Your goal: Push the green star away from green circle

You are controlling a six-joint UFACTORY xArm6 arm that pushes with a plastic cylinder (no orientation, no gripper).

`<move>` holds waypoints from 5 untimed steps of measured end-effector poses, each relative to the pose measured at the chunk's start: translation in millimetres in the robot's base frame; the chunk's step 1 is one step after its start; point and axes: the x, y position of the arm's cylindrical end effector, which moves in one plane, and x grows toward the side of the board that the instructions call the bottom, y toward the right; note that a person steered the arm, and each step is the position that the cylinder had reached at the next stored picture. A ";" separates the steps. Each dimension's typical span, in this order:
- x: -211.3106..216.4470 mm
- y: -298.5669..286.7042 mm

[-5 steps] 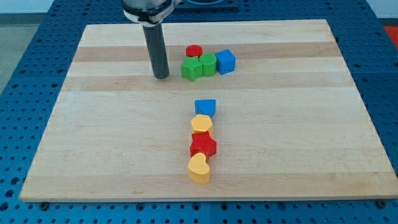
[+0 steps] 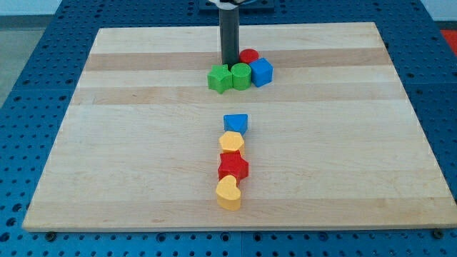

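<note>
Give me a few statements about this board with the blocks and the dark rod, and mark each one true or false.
1. My tip is at the top side of the green star and green circle. True.
2. The green star touches the green circle. True.
3. The blue cube sits left of the green star. False: it is right of the green circle.
4. The red star lies between two yellow blocks. True.
5. The red circle lies at the board's bottom edge. False: it is near the top.

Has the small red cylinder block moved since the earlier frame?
Yes. The red cylinder block has shifted toward the view's right, now above the green circle rather than the green star.
</note>
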 end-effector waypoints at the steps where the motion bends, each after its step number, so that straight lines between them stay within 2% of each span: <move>1: 19.0 -12.9; 5: 39.3 -17.9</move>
